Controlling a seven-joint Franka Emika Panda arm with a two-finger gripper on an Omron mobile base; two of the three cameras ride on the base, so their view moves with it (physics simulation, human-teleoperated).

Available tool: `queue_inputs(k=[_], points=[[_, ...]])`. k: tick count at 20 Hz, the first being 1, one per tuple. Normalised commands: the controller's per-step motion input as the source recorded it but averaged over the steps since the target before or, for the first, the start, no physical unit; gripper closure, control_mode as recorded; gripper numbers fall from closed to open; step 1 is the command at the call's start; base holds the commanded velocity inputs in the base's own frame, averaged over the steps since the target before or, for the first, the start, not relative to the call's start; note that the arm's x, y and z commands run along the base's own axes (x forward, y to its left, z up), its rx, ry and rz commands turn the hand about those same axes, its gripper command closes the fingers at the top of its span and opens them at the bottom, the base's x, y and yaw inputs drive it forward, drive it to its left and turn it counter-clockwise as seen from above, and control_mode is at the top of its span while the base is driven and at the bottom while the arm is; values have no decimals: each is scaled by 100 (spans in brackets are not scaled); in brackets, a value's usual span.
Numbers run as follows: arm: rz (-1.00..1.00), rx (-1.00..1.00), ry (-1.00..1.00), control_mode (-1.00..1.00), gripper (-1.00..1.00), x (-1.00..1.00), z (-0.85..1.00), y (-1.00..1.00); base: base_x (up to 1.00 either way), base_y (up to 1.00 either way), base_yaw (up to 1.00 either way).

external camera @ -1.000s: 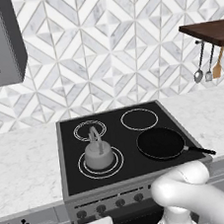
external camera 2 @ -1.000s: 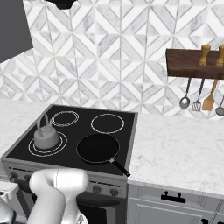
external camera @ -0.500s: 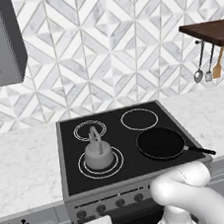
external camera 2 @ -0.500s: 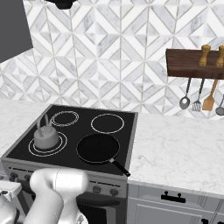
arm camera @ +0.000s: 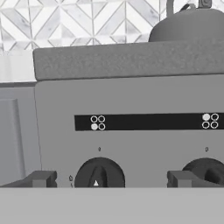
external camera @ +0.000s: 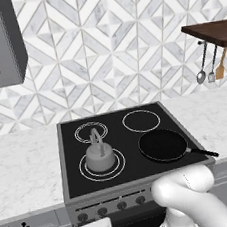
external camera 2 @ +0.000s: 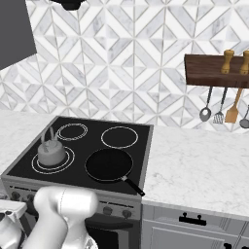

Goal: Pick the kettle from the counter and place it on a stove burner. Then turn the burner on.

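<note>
Kettle [external camera: 100, 156] sits upright on the stove burner [external camera: 118, 168], the large double-ring circle at the front left of the black glass cooktop [external camera: 124, 140], its arched handle standing up over the lid. In the hand view its rounded body [arm camera: 189, 25] rises above the stove's front edge. Just right of it on the cooktop lies the black frying pan [external camera: 163, 145], its handle pointing toward the front right corner. White marble counter [external camera: 22, 169] flanks the stove on both sides.

Down in front of the stove's control panel [arm camera: 131, 131], the gripper [arm camera: 109, 178] is spread wide and holds nothing; its two dark fingertips [arm camera: 41, 178] stand either side of the left knob [arm camera: 99, 174], not touching it. A second knob [arm camera: 205, 171] shows to the right.

Compared with the earlier pictures, the kettle and pan look unchanged in both base views, but the arm has shifted a little.
</note>
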Motion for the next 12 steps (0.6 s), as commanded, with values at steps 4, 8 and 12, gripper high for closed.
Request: queue_inputs(k=[4,8,12], points=[[0,0,0,-100,-100,13,-22,7,0,0,0],[0,0,0,-100,-100,14,-18,7,0,0,0],[0,0,0,-100,-100,14,-14,9,0,0,0]])
